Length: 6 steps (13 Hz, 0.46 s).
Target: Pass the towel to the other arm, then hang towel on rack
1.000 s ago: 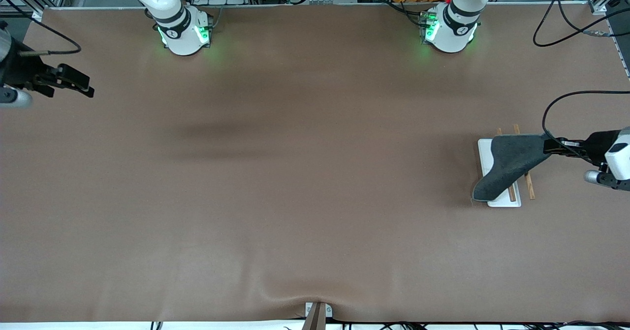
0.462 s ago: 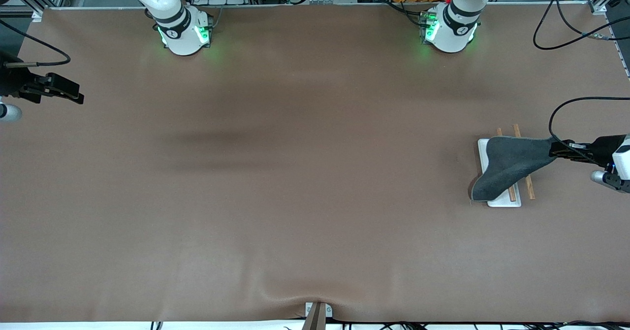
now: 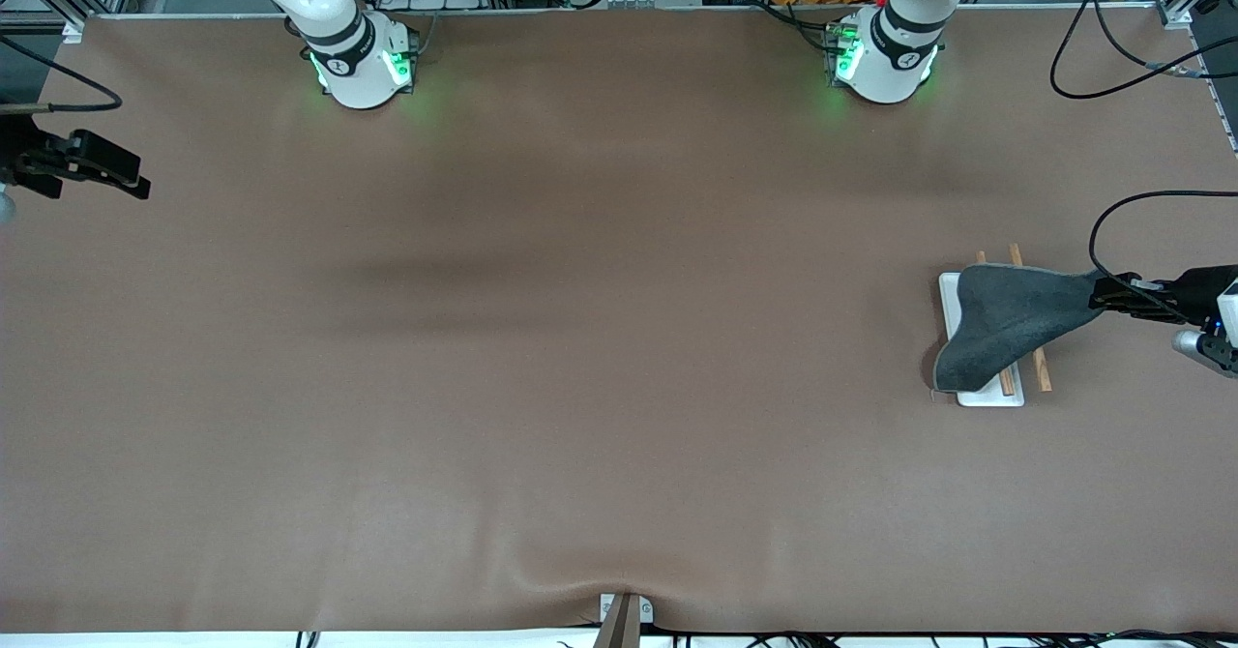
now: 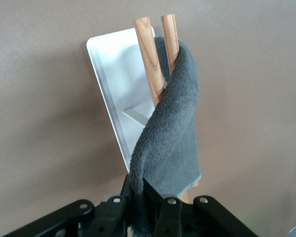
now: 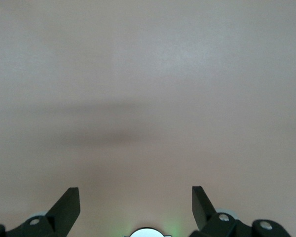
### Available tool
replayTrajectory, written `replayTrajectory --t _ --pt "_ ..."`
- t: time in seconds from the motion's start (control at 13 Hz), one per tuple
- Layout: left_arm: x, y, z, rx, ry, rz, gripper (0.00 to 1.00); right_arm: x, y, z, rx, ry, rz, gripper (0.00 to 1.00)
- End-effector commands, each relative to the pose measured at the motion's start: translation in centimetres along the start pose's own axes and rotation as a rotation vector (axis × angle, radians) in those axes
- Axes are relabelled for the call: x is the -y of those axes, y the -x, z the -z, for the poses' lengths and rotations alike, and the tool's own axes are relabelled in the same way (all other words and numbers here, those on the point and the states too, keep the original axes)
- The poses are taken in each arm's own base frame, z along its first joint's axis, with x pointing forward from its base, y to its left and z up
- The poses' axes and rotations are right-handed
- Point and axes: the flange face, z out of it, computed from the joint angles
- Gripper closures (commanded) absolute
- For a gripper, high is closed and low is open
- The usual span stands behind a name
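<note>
A dark grey towel (image 3: 1011, 324) drapes across the rack (image 3: 987, 338) at the left arm's end of the brown tabletop (image 3: 580, 338), one corner pinched tight in the left claw (image 3: 1103, 293), which hovers just off the rack's edge toward that end of the tabletop. From the front camera, the cloth spreads from the clamped corner over the two brown wooden rods (image 3: 1025, 319) and sags down across the white base plate (image 3: 953, 300), its lowest fold hanging at the plate's nearer corner. The left wrist view shows the same towel (image 4: 172, 143) rising from between the closed fingers of the left claw (image 4: 144, 200), hanging in a loose fold across the middle of the two rods (image 4: 155, 64), with the white base plate (image 4: 113, 84) lying flat on the tabletop beneath them. Only the grey side of the cloth is visible. At the right arm's end of the tabletop, well apart from the rack, the right claw (image 3: 106, 169) waits in the air above the bare surface; its own wrist view shows its dark fingertips (image 5: 69, 205) spread wide, with nothing between them but tabletop (image 5: 148, 98).
</note>
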Motion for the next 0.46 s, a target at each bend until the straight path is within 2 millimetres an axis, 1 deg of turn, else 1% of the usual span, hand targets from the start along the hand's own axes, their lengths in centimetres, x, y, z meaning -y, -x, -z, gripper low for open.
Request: replayTrajectory --t 0.0,0.15,0.23,0.31,0.38 --pt "1.0 0.0 0.3 -0.001 -0.006 -0.015 1.0 1.6 0.7 1.0 0.029 -0.016 0.009 0.0" --pt "1.5 0.2 0.1 0.0 -0.003 -0.011 1.0 1.4 0.8 1.1 0.029 -0.016 0.015 0.0" --pt "1.8 0.4 -0.1 0.007 -0.006 -0.014 1.0 1.9 0.9 1.3 0.024 -0.015 0.012 0.0" --pt "2.2 0.4 -0.5 0.009 -0.001 -0.027 1.0 3.6 1.1 1.4 0.023 -0.01 0.042 0.0" --pt "2.5 0.2 -0.5 0.005 -0.002 -0.042 1.0 4.6 1.1 1.3 0.021 0.007 0.061 0.0"
